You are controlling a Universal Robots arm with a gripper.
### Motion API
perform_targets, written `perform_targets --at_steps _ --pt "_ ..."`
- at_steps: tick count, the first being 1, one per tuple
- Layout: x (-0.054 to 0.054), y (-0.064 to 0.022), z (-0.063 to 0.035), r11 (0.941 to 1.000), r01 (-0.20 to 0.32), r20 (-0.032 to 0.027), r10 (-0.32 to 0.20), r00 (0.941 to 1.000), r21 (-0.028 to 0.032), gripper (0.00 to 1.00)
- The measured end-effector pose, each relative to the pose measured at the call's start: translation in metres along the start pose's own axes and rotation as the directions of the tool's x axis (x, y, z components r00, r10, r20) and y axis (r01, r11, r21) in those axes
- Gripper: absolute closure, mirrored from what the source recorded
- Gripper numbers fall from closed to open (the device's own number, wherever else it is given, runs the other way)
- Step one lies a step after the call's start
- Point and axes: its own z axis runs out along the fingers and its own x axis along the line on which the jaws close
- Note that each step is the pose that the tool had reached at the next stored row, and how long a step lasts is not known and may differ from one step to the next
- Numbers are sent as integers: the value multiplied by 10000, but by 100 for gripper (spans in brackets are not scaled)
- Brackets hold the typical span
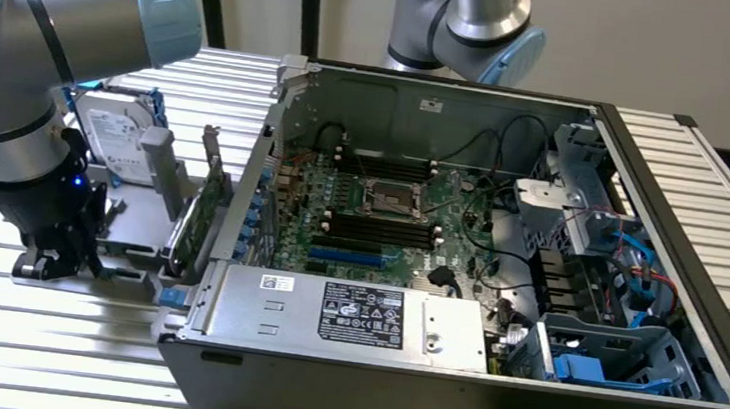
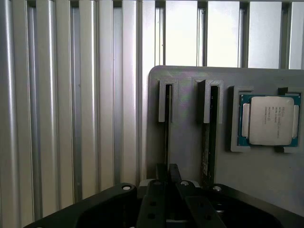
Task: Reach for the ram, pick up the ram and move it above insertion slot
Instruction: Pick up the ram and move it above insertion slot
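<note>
Low at the lower left of the exterior view, the gripper, pointing down and drawn in tight on the ram, jaws pressed to either face. Grips that thin stick on edge while seated in a slot of the grey holder, the slot farther from the processor chip. Beside it, in the neighbouring slot, a second stick, also on edge. Under the holder, the slatted metal table. Further out, at upper left of the frame, a silver hard drive; right of the holder, an upright green expansion card; across centre and right, the open computer case with its motherboard.
</note>
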Motion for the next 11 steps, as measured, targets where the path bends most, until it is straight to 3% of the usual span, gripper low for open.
perform_targets --at_steps 11 --pt "0 1 -5 10000 -12 39 12 10000 0 86"
